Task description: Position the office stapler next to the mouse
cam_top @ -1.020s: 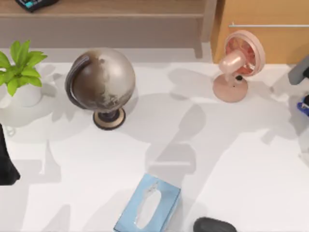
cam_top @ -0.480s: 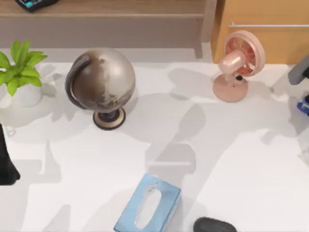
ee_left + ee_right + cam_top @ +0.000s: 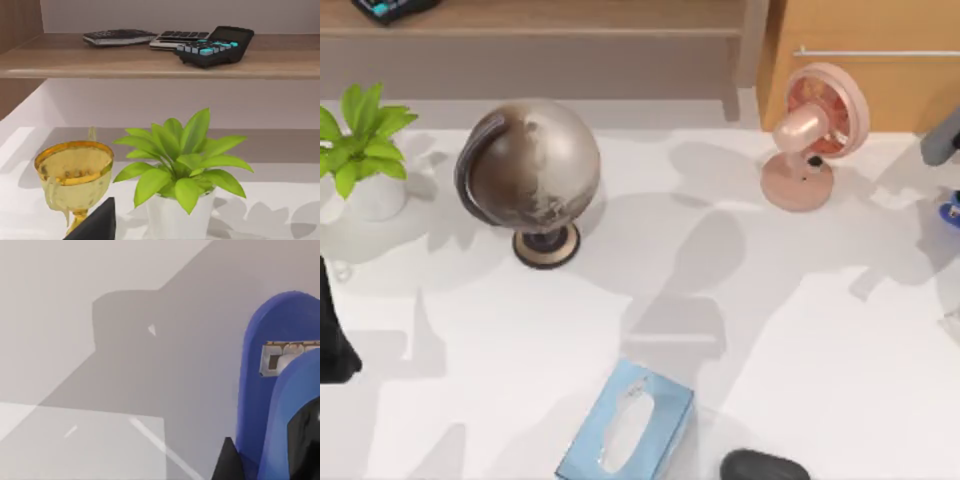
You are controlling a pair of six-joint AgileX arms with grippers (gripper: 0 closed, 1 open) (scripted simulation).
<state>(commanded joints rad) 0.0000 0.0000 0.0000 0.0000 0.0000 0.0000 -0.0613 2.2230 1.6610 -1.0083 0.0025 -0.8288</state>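
The office stapler (image 3: 270,365) is bright blue with a metal slot at its front, and it fills the right side of the right wrist view. My right gripper (image 3: 265,460) is shut on it, with one dark fingertip (image 3: 227,462) against its side. From above, a small piece of the stapler (image 3: 952,210) peeks in at the table's right edge below my right arm (image 3: 942,138). The mouse (image 3: 765,466), dark and rounded, lies at the front edge right of centre, far from the stapler. My left arm (image 3: 332,340) stays parked at the left edge.
A light-blue tissue box (image 3: 626,425) lies just left of the mouse. A globe (image 3: 530,170), a potted plant (image 3: 360,150) and a pink fan (image 3: 815,130) stand along the back. A gold cup (image 3: 75,172) is beside the plant. A shelf (image 3: 150,60) holds a calculator (image 3: 215,45).
My right arm and the stapler have shifted slightly toward the back and right edge, and their shadows have moved with them. The left arm has not moved.
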